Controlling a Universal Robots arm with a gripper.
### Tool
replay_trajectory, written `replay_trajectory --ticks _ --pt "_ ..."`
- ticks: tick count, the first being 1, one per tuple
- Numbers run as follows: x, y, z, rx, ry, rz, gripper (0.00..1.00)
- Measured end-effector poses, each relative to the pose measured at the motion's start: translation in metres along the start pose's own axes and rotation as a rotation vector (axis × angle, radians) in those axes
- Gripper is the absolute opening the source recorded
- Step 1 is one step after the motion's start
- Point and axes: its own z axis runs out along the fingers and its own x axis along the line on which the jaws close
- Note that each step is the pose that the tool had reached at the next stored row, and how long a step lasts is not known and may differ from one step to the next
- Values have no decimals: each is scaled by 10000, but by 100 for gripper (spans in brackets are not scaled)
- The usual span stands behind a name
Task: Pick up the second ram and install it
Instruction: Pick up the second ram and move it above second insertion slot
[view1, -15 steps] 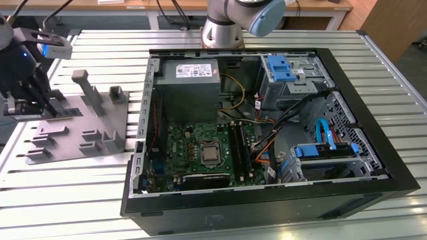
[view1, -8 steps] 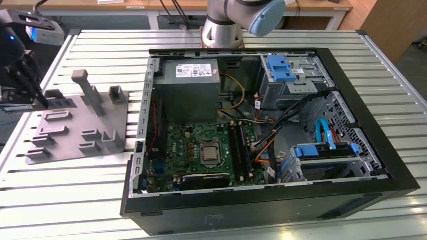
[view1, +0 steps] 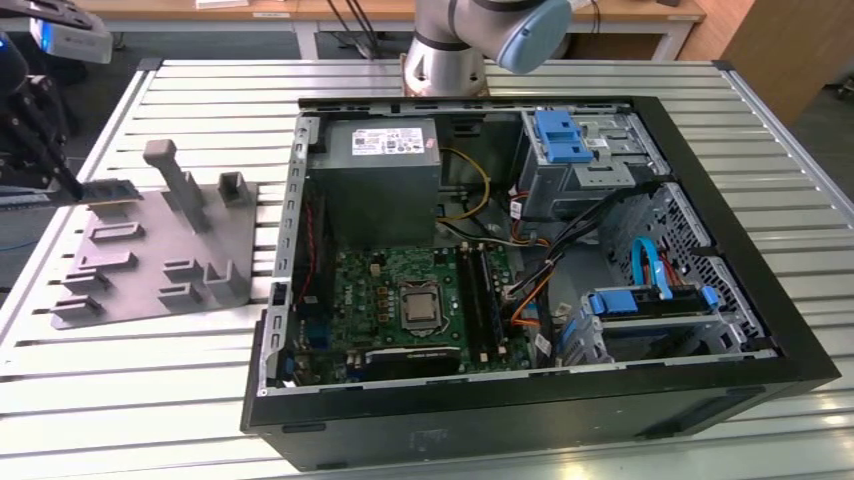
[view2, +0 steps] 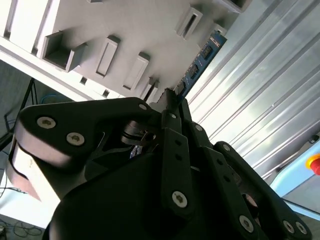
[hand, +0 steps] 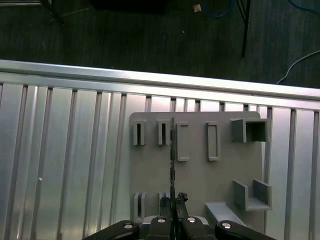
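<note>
We see the second ram (view2: 197, 62), a long, thin, flat blue board with small black chips in a row on its face. In the second wrist view it sticks out from the tip of the black metal gripper (view2: 170, 102) and runs along the edge of the dull grey plate (view2: 140, 30). In the first wrist view we look at the ram's thin edge (hand: 172, 160), so it looks like a dark line across the plate (hand: 200, 175).

The gripper's fingers are pulled in close, one on each flat side of the ram, and they pinch it near its middle (hand: 173, 199). The gripper has smooth black arms joined with shiny round screws. The ram hangs well over the plate.

The plate is smooth and not shiny. It has long box-shaped slots and small raised blocks. It lies on the silver metal table (view1: 134, 350), which is made of long shiny ribs.

In the exterior view the ram (view1: 114, 190) and the gripper (view1: 64, 178) are at the plate's (view1: 147, 260) far corner, on the exterior view's left. They are well apart from the open black computer case (view1: 534, 420). Inside the case lie a green motherboard (view1: 400, 290), a grey metal box (view1: 380, 180) and blue plastic holders (view1: 561, 135).
</note>
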Motion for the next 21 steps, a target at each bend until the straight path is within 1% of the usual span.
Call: replay_trajectory --ticks 7,13,15,21 --pt "-6 8 -198 1 0 0 14" --pt "-12 16 -391 0 0 0 14" --pt "-12 17 -415 1 -1 0 14" --pt "-12 17 -418 1 -2 0 14"
